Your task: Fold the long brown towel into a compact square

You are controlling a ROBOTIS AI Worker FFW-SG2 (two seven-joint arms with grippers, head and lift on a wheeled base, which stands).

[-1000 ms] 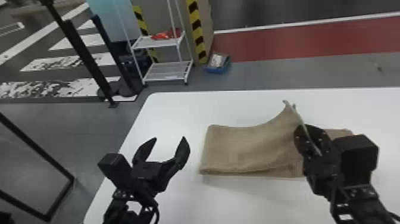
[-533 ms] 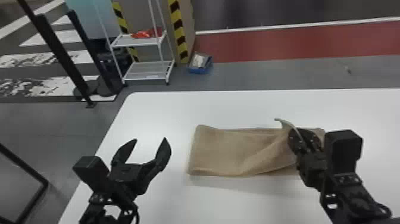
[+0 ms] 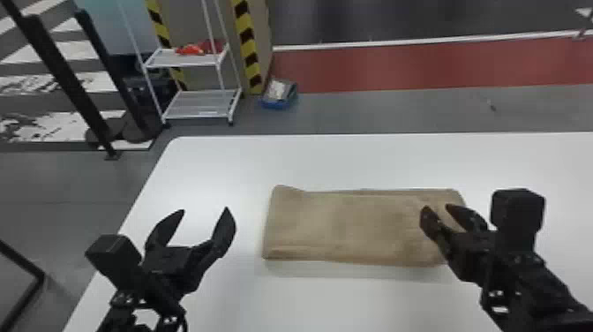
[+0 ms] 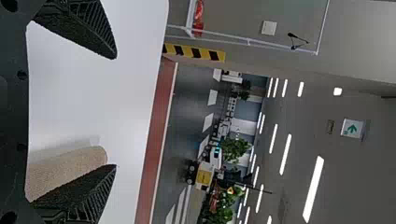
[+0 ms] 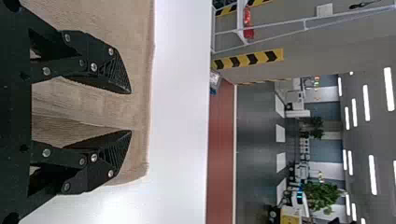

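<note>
The brown towel [image 3: 348, 227] lies folded as a long rectangle on the white table [image 3: 273, 304], its far left corner slightly raised past the layer beneath. Over the towel's right end is my right gripper [image 3: 441, 207], open with its fingertips apart. My left gripper [image 3: 205, 209] stands open over bare table, left of the towel and apart from it. In the left wrist view, the left gripper [image 4: 116, 112] has part of the towel [image 4: 70, 165] beyond one finger. In the right wrist view, the right gripper [image 5: 130, 112] has the towel [image 5: 98, 105] behind its parted fingers.
The table's left edge [image 3: 145, 185] runs beneath the left arm. On the floor beyond the table stand a white wire shelf [image 3: 198, 103], a blue bin [image 3: 279, 95] and black posts [image 3: 66, 79].
The towel's raised right part has come down flat, and my right gripper has let go of it and opened. The head view has shifted; the left gripper stays open.
</note>
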